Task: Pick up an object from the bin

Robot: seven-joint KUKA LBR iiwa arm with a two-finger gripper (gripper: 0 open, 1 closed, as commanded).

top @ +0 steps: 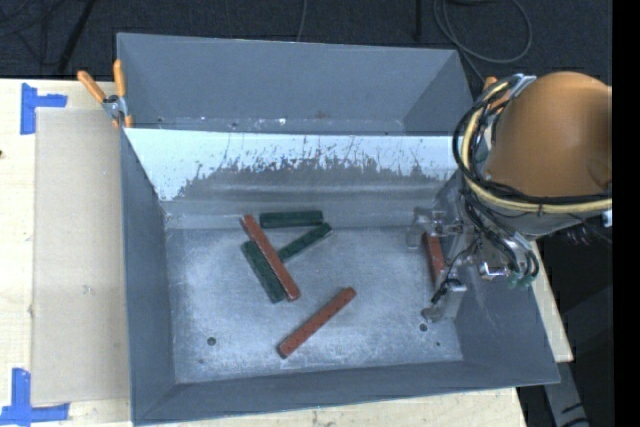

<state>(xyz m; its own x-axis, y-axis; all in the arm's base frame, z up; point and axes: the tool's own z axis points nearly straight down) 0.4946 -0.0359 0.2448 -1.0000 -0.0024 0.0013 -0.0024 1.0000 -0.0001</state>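
I'm seeing the pincer (443, 287) sitting down inside the right end of the grey metal bin (145, 315), close to its right wall. The arm is coming in from the right, with its orange dome cover (550, 135) and looped cables (478, 155) hanging over the rim. A short red-brown rectangular bar (437, 257) is lying right against the pincer's metal parts, running roughly front to back. I can't tell whether it's being gripped or just lying beside, and I can't tell how far the pincer is open. The rest is sitting well apart to the left, heaped near mid-floor. There a long red-brown rectangular bar (270, 257) is lying diagonally over a lower dark green bar (262, 273). A back dark green bar (291, 218) is lying level by the rear wall, and an angled dark green bar (306, 239) is slanting just below it. A lone red-brown bar (316, 322) is lying tilted nearer the front, between the heap and the pincer.
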